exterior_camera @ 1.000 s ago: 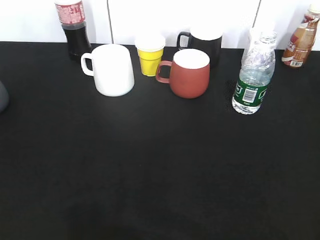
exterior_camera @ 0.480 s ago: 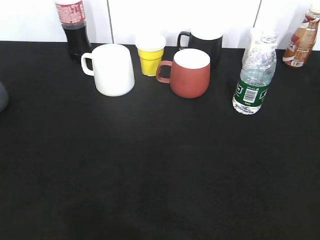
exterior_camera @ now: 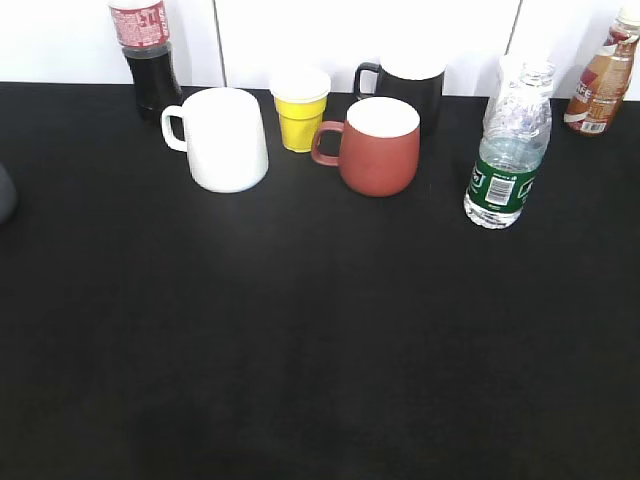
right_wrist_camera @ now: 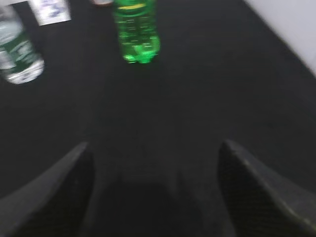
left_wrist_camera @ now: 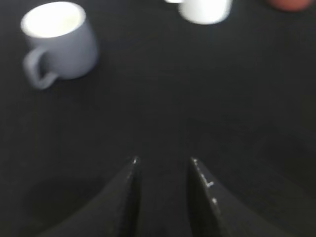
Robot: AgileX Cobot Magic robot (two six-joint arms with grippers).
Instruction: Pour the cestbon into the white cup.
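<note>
Water bottle stands upright at the table's right rear, cap apparently off, well apart from the white cup at left rear; a red-brown mug and yellow cup sit between. Nothing held yet. Right gripper is spread wide, the bottle far off to its upper left. Left gripper has a narrow gap, empty. We'd swing left toward the label, grasp mid-body, keep it vertical, and avoid squeezing.

The exterior camera looked down at a slant across the black tabletop; both blurred wrist cameras faced the same surface from closer, toward twelve o'clock.
</note>
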